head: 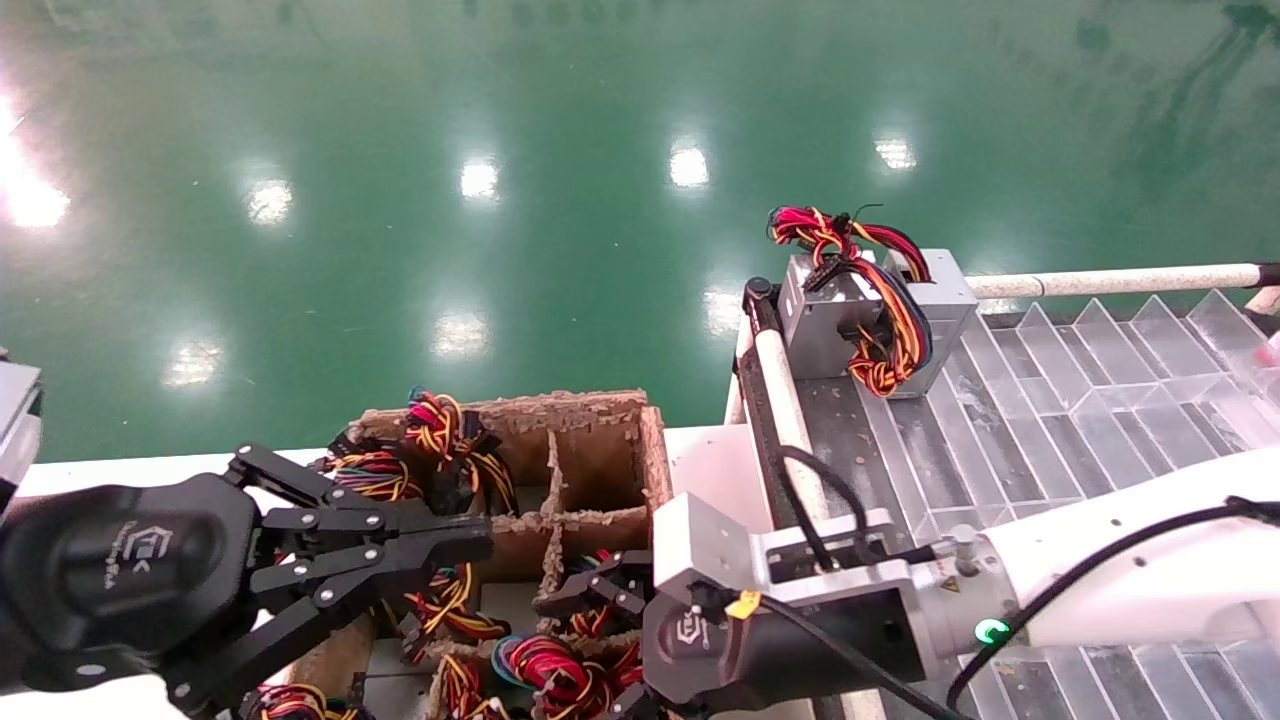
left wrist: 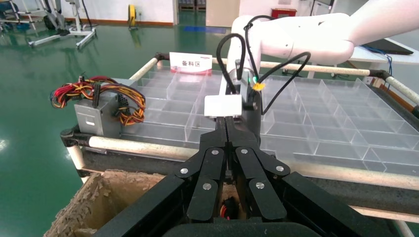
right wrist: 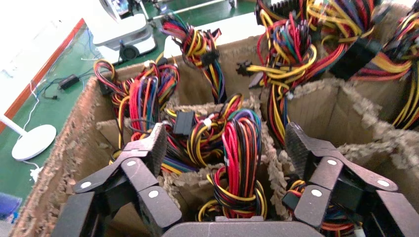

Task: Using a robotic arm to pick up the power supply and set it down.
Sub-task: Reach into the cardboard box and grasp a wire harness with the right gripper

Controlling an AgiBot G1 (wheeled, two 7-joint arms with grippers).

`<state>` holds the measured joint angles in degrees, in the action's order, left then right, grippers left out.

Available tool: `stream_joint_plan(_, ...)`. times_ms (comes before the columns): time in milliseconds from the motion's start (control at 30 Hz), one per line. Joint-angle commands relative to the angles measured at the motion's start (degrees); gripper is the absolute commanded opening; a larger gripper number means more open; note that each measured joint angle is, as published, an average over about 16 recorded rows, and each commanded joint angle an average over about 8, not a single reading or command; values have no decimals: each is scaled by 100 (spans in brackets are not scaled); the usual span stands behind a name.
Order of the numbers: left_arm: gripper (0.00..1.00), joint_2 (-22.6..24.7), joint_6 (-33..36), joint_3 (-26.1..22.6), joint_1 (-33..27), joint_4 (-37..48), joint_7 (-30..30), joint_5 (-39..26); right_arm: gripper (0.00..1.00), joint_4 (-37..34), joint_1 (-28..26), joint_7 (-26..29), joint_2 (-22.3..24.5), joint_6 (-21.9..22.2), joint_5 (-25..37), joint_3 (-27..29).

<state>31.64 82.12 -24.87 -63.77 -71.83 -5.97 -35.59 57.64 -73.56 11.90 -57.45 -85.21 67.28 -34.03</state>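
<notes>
R pincer point(right wrist: 225, 163) of the robotic arm point(head: 1100, 580) is spread wide over the cardboard box point(head: 590, 450), a power supply's cable bundle point(right wrist: 239, 158) directly between its fingers, not gripped. Another power supply point(head: 860, 310) sits well beyond it on the clear divider tray point(head: 1080, 400). L pincer point(head: 470, 545) hovers beside, fingers closed, empty.

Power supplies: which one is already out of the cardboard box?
The grey power supply on the clear tray's far corner; the others sit in the cardboard box compartments.
</notes>
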Motion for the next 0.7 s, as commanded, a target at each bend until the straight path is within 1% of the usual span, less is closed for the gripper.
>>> stream_joint_plan(33,0,0,0,0,0,0,0,0,0,-117,-62,-10,-92,-15,71,-56)
stream_joint_plan(267,0,0,0,0,0,0,0,0,0,-118,-136,7,-98,27,257,-132)
stream_joint_plan(700,0,0,0,0,0,0,0,0,0,150,-15,170,164,41,148,-45)
